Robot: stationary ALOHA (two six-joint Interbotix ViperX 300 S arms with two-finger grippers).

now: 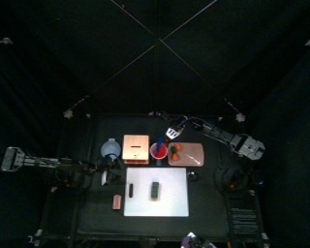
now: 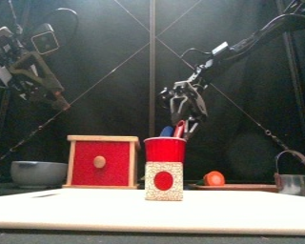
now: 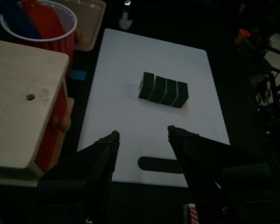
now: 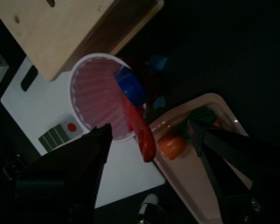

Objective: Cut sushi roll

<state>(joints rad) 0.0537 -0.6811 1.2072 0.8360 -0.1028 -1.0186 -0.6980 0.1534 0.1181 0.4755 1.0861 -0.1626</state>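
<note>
While the sushi roll [image 3: 166,88] lies near the middle of the white cutting board [image 3: 119,105], it is touched by neither gripper. In the left wrist view it is seen as a short dark block marked with lighter lines across it; whether it is cut through cannot be told. The left gripper [image 3: 143,144] is held above the board's end, its fingers set wide apart with nothing between them, and a handle slot is seen in the board just below them. Beside the board a wooden box [image 3: 24,96] with a red front [image 2: 100,162] is placed, and next to it a red cup [image 4: 101,92] holding red and blue tools. The right gripper [image 4: 149,144] is poised over that cup, its fingers parted and empty. A tray [image 4: 224,122] with a small orange object [image 4: 171,145] is seen just beside the cup.
</note>
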